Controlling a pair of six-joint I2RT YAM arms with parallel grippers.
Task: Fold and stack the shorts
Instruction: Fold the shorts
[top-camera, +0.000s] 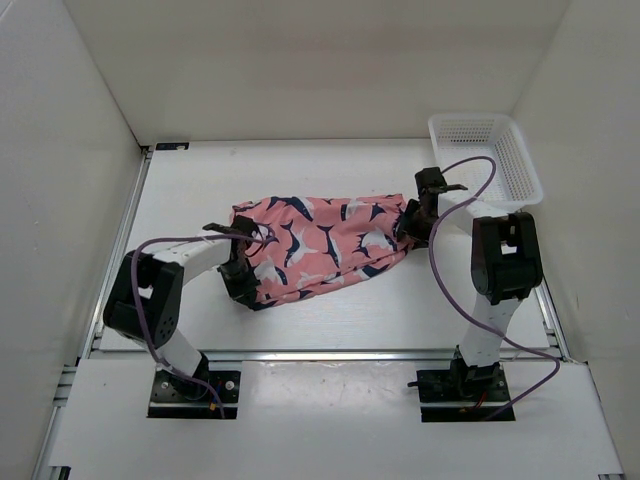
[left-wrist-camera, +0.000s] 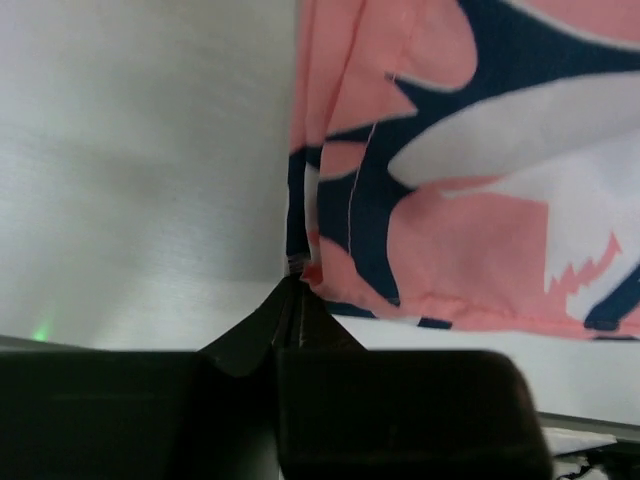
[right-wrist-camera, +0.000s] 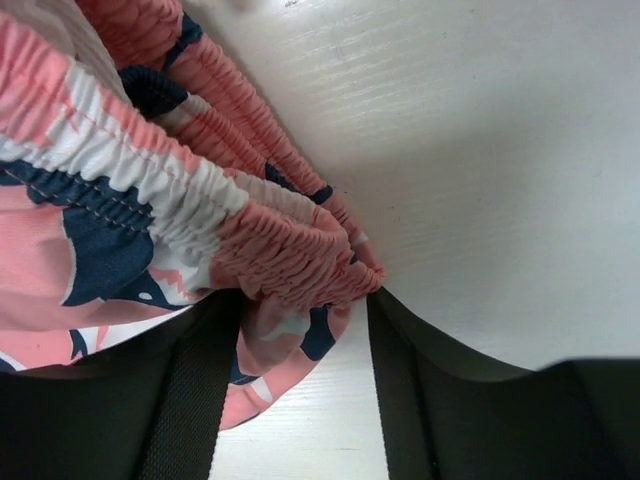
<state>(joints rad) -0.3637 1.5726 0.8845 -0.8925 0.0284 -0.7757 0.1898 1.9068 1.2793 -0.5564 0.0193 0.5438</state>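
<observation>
The coral-pink shorts (top-camera: 320, 245) with navy-and-white shark shapes lie spread across the middle of the table, stretched between my two grippers. My left gripper (top-camera: 243, 283) is at their left end. In the left wrist view its jaws are closed to a point (left-wrist-camera: 297, 285), pinching the navy-trimmed hem corner of the shorts (left-wrist-camera: 470, 200). My right gripper (top-camera: 412, 222) is at their right end. In the right wrist view its fingers (right-wrist-camera: 300, 300) stand a little apart, with the gathered elastic waistband (right-wrist-camera: 270, 245) bunched and pressed between them.
A white plastic mesh basket (top-camera: 485, 160) stands at the back right corner, just behind the right arm. White walls enclose the table on the left, back and right. A metal rail (top-camera: 320, 355) runs along the near edge.
</observation>
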